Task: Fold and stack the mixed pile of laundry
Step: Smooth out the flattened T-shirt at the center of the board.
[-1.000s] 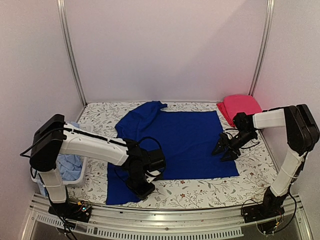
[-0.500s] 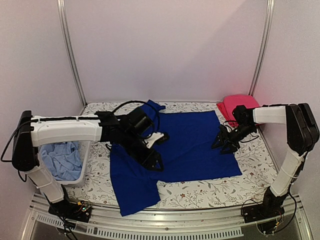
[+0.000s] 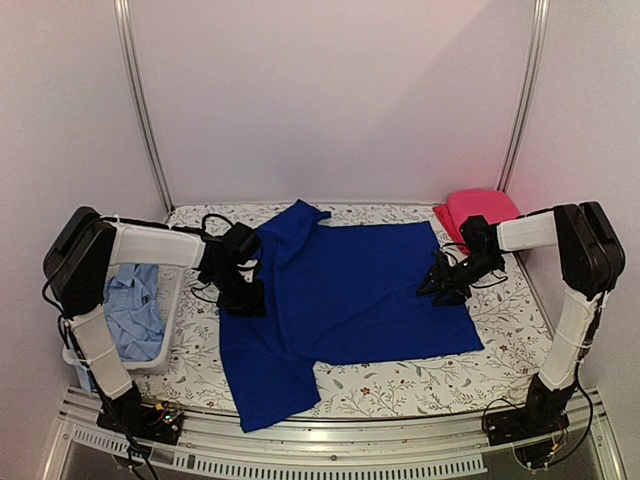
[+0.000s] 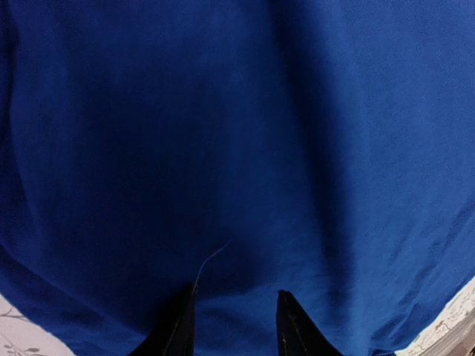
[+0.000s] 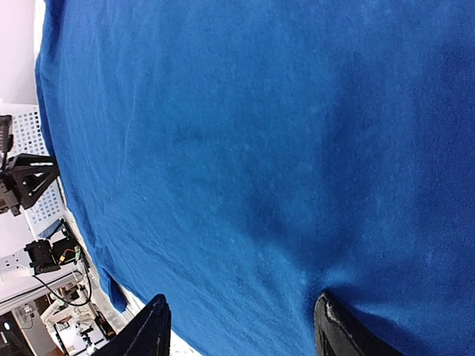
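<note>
The royal-blue shirt [image 3: 350, 285] lies spread flat across the floral table cover [image 3: 400, 380], one sleeve reaching the front edge. My left gripper [image 3: 245, 295] rests low at the shirt's left edge. In the left wrist view this gripper [image 4: 234, 297] is open, with only flat blue cloth [image 4: 237, 133] under the gap. My right gripper [image 3: 440, 285] sits on the shirt's right side. Seen from the right wrist, it [image 5: 237, 308] stands wide open over the cloth [image 5: 260, 126]. A red-pink garment [image 3: 480, 210] lies folded at the back right. A light-blue shirt [image 3: 135, 310] fills the basket.
The white perforated basket [image 3: 168, 325] stands at the left table edge, next to my left arm. Metal frame posts [image 3: 140, 100] rise at both back corners against the walls. A metal rail [image 3: 330, 455] runs along the near edge.
My left gripper let go of the shirt's front-left part, swung up over the shirt and came down at its left edge, now open. The sleeve now lies at the front. The right gripper shifted slightly left.
</note>
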